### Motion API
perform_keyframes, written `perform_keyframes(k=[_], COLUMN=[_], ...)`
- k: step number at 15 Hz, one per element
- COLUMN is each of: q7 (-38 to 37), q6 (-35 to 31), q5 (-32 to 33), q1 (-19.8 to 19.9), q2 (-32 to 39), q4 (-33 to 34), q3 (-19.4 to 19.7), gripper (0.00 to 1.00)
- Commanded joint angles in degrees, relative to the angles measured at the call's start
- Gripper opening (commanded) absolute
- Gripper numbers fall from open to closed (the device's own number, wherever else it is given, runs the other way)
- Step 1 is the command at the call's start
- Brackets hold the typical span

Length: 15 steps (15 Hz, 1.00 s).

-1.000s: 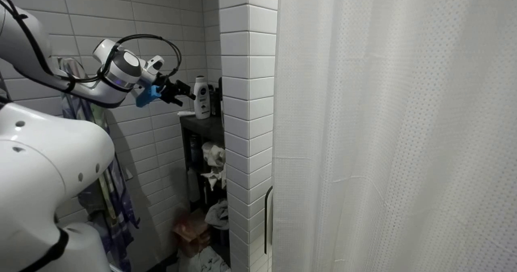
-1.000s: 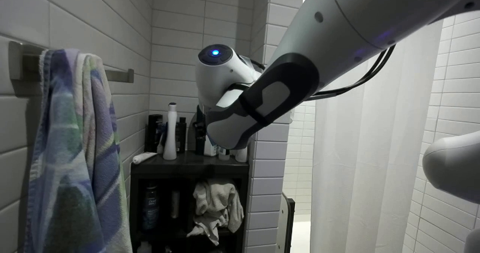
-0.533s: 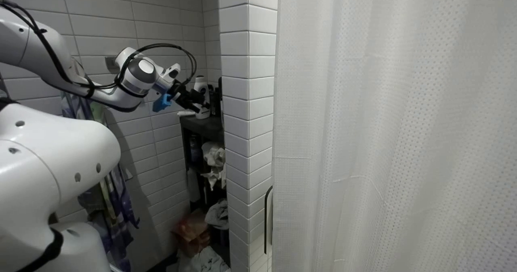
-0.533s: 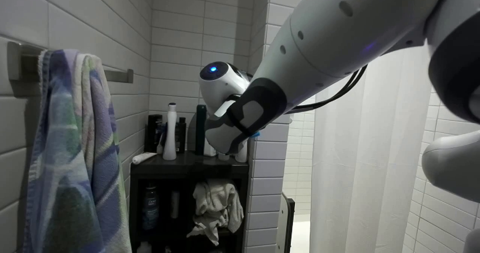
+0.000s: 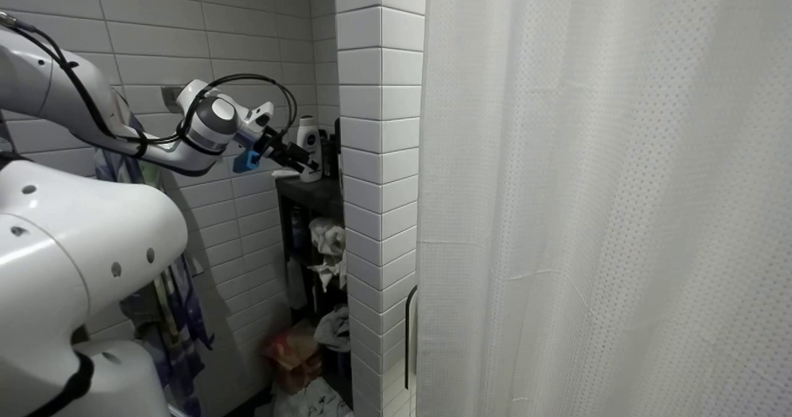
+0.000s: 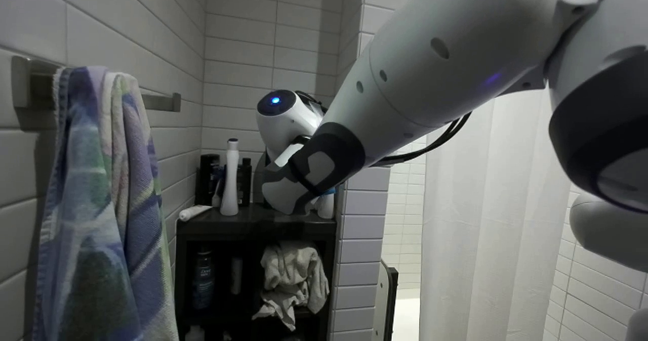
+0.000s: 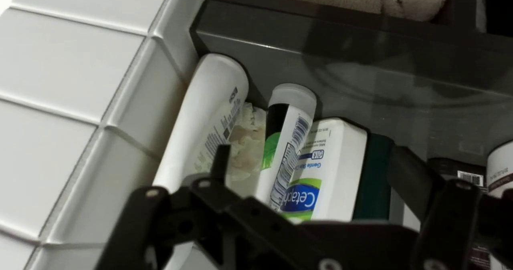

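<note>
Atop the dark shelf (image 7: 276, 67), in the wrist view, a Cetaphil bottle (image 7: 328, 174) shows between spread fingers (image 7: 415, 181).

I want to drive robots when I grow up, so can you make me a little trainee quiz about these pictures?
1. True or false: the gripper stands open.
2. In the wrist view, what color comes just right of the Cetaphil bottle: A red, B dark green or C yellow?
3. Fill in: in an exterior view, a crumpled cloth spills out of the dark ____.

Key: 1 true; 2 B, the dark green container; 3 shelf.
</note>
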<state>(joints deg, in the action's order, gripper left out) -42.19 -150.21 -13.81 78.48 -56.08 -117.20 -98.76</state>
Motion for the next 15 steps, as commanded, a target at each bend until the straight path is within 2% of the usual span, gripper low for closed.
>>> perform_keyframes(k=[1,8,15], q7=[-2.7,-7.5,-12.6], q6=[-3.0,-7.2,-12.1], q5=[-0.6,-1.1,-1.5], q1=[1.8,3.4,5.5], q2=[-5.6,-12.7,-16.2], q4=[1.0,0.3,0.3], q3=[0.2,0.6,2.1], gripper=[1.0,1.0,1.0])
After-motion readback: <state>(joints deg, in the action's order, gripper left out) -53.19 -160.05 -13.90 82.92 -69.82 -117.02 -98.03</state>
